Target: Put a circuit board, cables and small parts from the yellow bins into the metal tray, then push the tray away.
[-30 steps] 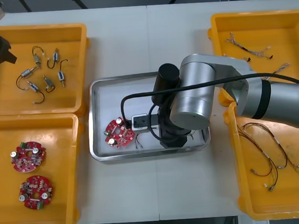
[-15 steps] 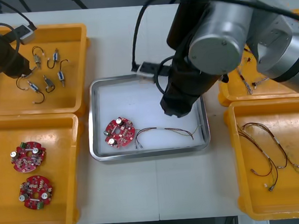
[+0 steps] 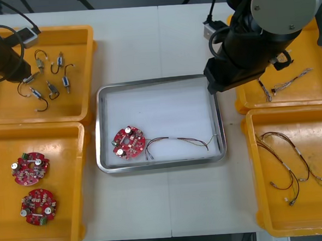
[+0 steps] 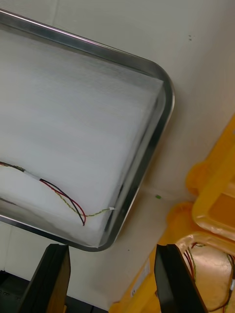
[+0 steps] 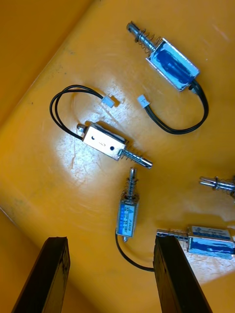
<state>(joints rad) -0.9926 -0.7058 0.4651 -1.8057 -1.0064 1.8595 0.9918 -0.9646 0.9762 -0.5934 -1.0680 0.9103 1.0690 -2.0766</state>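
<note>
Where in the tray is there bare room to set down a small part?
The far half of the tray is bare white, from its left wall across to the right tool hanging over its far right corner. The near strip is crowded: board at near left, cable running from it to the right wall.

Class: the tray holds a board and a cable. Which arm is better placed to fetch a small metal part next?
Left. The left tool, open, hovers over the small metal parts in their yellow bin; the right tool, open, hangs beside the tray.
</note>
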